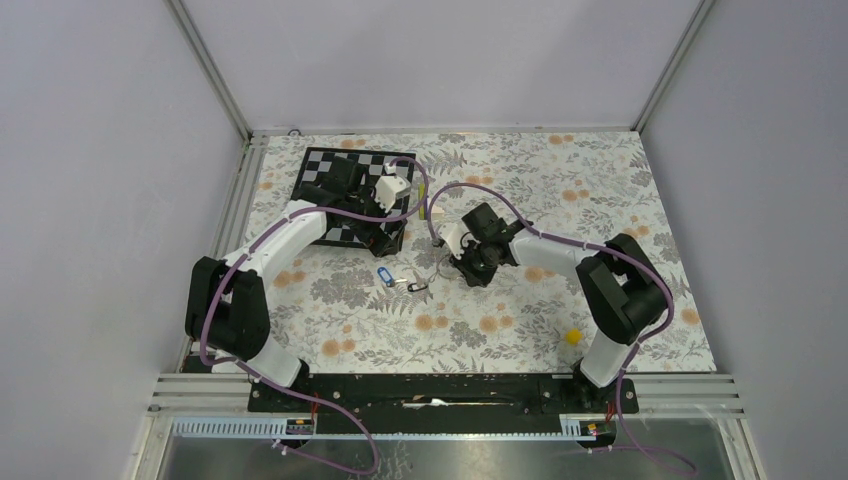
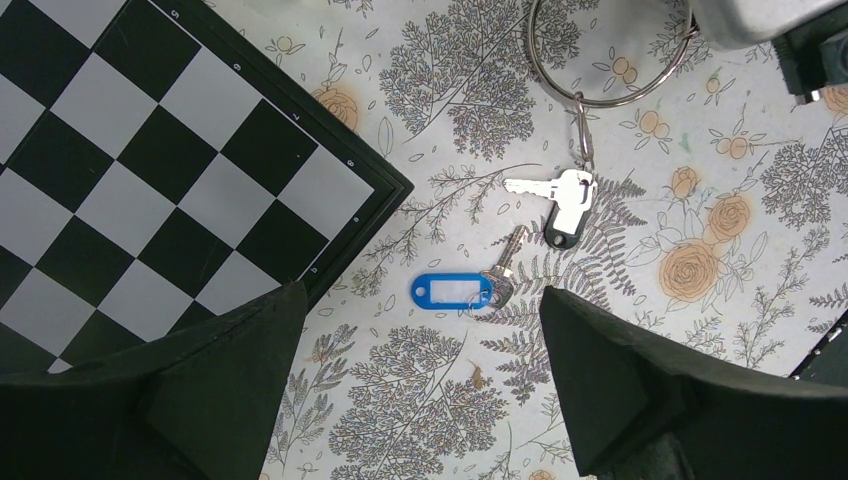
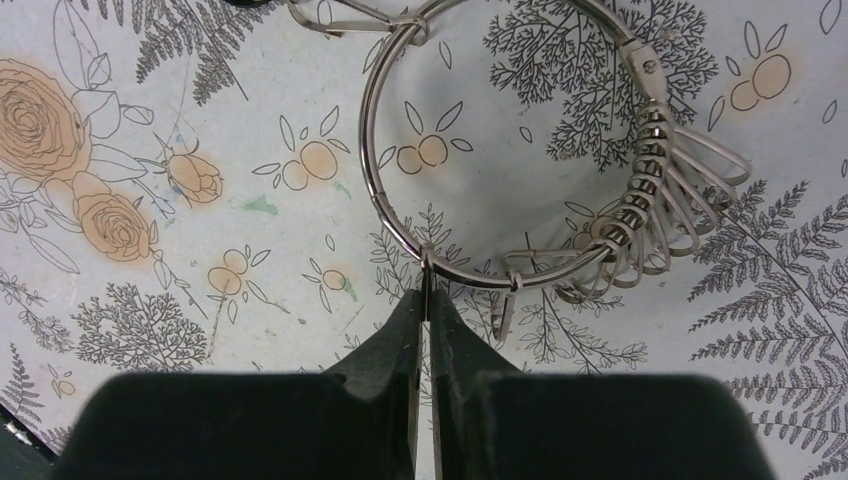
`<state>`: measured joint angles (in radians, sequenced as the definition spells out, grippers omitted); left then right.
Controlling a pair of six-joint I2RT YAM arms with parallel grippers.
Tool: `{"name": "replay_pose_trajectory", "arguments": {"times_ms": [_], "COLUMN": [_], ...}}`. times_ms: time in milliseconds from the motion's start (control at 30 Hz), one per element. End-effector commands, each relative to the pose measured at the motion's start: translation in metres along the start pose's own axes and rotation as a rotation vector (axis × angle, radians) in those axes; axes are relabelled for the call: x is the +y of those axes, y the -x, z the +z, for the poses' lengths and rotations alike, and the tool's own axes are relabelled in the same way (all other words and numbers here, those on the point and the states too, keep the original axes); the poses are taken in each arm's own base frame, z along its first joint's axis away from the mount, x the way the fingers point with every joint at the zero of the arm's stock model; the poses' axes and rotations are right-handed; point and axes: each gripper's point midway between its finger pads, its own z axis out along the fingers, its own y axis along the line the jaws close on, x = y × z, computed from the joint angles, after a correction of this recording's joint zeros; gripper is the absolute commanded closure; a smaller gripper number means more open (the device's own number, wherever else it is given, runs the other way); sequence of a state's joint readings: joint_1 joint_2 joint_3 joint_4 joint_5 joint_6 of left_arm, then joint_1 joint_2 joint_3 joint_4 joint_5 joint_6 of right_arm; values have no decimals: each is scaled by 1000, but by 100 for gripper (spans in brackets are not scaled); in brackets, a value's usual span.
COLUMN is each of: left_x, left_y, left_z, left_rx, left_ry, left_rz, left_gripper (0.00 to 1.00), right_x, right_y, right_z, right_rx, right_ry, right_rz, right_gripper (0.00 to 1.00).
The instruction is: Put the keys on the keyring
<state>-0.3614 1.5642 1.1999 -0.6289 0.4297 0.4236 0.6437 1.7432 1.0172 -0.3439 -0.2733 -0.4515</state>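
The keyring [image 3: 372, 190], a thin silvery wire ring with a fan of metal loops [image 3: 690, 190], lies flat on the floral cloth. My right gripper [image 3: 427, 305] is shut on a thin metal piece at the ring's near rim. In the left wrist view the ring [image 2: 600, 103] is at the top. A short clasp runs from it down to a silver key with a black head [image 2: 562, 225]. The blue-tagged key [image 2: 453, 290] lies loose just below. My left gripper [image 2: 420, 400] hovers open above the cloth near the blue tag, holding nothing. From above, the blue key [image 1: 385, 277] lies between both arms.
A black-and-white chessboard [image 1: 340, 175] lies at the back left, its corner [image 2: 380, 190] close to the keys. A small yellow round object [image 1: 572, 337] sits near the right arm's base. Metal frame rails and grey walls border the cloth.
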Motion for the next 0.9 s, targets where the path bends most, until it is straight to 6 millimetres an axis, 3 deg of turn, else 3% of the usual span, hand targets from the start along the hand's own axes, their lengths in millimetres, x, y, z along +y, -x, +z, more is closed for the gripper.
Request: {"name": "replay_pose_trajectory", "arguments": {"times_ms": [0,133,467,667,867], "left_x": [2,-1,-21,-44,-80], "left_y": [15,18,34,55,81], "left_z": [-9,-7,-6,-15,-38], "left_rx": [-62,-73,-199,-351,-474], "left_ry": [13,-13,-129,-235,-416], "left_rz": [47,68,194,296,322], "left_gripper": [1,1,2,13,24], "right_x": [6,17,41,56,64], "right_y": [12,13,27,40,56], "right_z": [-17,-25,-56,-85,-112], "right_rx": [-47,-54,-87,-160,-234], "right_ry": [2,51,156,197,209], "right_rz": [-56,-63,-60,-93,-146], "right_gripper": [94,100,100,100,100]}}
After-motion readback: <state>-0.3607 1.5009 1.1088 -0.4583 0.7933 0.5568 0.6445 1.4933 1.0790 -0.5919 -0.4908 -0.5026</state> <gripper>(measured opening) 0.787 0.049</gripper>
